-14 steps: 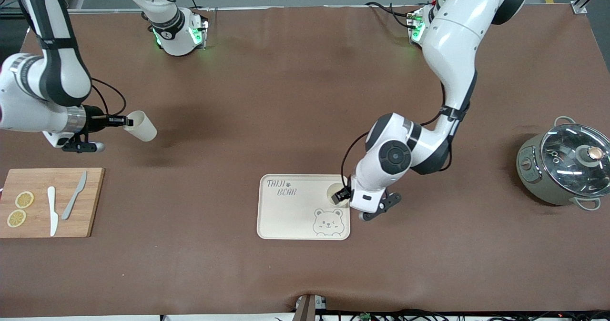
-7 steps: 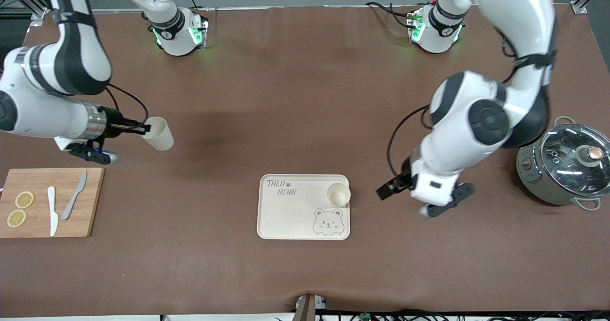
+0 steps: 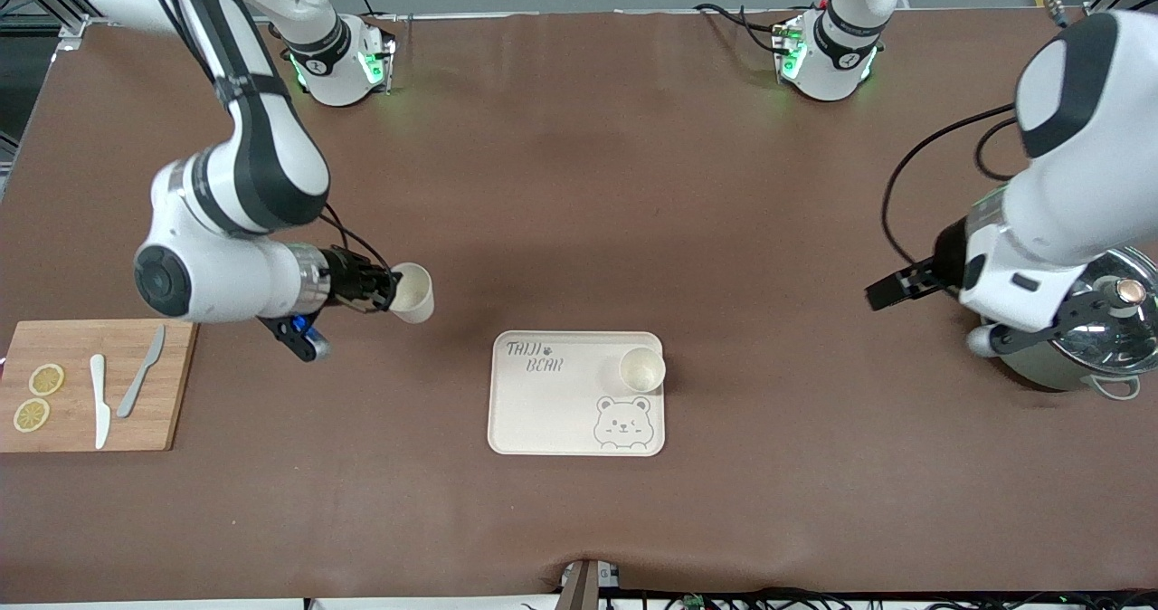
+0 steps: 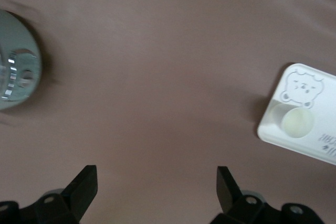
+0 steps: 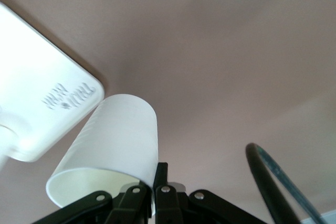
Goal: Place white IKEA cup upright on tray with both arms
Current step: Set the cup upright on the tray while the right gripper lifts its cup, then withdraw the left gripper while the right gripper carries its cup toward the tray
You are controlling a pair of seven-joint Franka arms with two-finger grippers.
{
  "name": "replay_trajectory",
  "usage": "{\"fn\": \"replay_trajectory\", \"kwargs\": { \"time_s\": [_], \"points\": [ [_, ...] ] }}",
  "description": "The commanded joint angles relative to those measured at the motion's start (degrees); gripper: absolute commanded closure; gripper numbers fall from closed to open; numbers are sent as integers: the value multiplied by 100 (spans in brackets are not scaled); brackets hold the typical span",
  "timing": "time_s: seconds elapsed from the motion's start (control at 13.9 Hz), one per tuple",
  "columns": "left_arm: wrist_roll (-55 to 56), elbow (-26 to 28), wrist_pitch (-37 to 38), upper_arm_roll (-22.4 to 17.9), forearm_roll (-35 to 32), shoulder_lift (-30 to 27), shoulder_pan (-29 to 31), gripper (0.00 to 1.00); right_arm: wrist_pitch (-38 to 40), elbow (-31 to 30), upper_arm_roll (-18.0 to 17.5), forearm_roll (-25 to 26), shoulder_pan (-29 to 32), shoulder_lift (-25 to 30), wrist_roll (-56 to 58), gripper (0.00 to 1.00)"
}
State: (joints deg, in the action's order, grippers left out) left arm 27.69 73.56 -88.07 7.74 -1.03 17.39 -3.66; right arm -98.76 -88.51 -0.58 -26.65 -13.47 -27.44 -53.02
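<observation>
On tray (image 3: 552,411): upright white cup (image 3: 642,370)

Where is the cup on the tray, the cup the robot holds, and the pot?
cup on the tray (image 3: 642,370), front view, its open mouth.
held cup (image 3: 412,292), front view, its side wall.
pot (image 3: 1099,320), front view, its glass lid.

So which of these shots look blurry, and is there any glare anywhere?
Front view: sharp, with bright reflections on the glass lid of the pot and soft arm shadows on the brown table. Left wrist view: soft all over, the pot smeared at the edge. Right wrist view: the cup in the right gripper is washed out, and so is the tray.
</observation>
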Motion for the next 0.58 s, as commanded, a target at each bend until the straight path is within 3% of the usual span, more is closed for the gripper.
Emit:
{"fn": "replay_trajectory", "kwargs": {
  "time_s": [0.0, 0.22, 0.51],
  "points": [
    [-876, 211, 491, 26, -160, -665, 487, 0, 208, 607, 41, -454, -181, -639, -1285, 100],
    [-1204, 343, 607, 17, -169, -1079, 962, 0, -37, 791, 32, -516, -349, -885, -1703, 100],
    [-1415, 281, 713, 9, -161, -1115, 1218, 0, -1117, 809, 32, -840, -613, -1202, -1712, 100]
  ]
}}
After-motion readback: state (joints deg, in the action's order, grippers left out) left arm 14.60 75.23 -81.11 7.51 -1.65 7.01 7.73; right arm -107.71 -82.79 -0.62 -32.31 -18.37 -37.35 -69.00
